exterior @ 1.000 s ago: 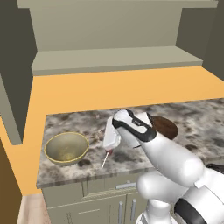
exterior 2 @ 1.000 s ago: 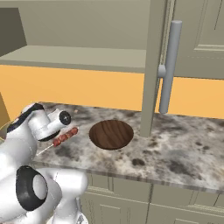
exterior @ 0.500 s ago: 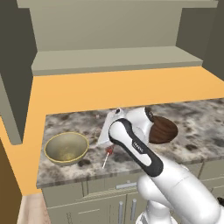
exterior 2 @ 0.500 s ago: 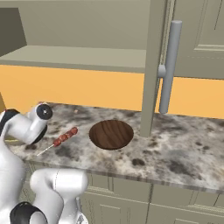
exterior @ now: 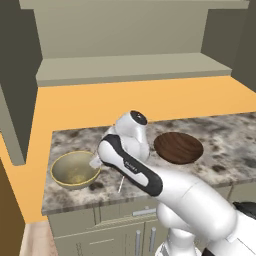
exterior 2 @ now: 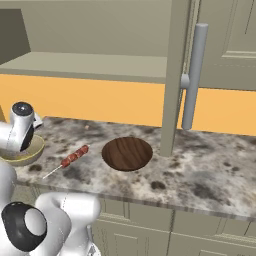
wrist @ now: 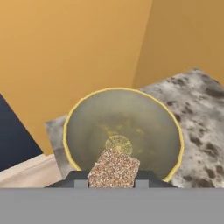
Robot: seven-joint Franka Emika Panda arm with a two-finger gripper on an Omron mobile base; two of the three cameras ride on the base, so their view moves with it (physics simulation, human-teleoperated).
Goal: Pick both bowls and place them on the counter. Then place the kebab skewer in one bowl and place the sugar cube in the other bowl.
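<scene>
Now | fingers (wrist: 111, 183) pinching sugar cube (wrist: 113, 168) | above beige bowl (wrist: 122, 131)

olive bowl (exterior: 74, 170) on counter (exterior: 220, 140) left | brown bowl (exterior: 178, 147) right | arm (exterior: 131, 165) between them

The speckled stone counter (exterior 2: 210, 170) carries three things. A deep beige bowl (exterior: 75, 170) with a yellowish rim sits near its left end. A shallow dark brown bowl (exterior 2: 127, 153) rests well apart to the right. Between them a skewer (exterior 2: 70, 160) lies flat, meat end toward the brown bowl.
</scene>
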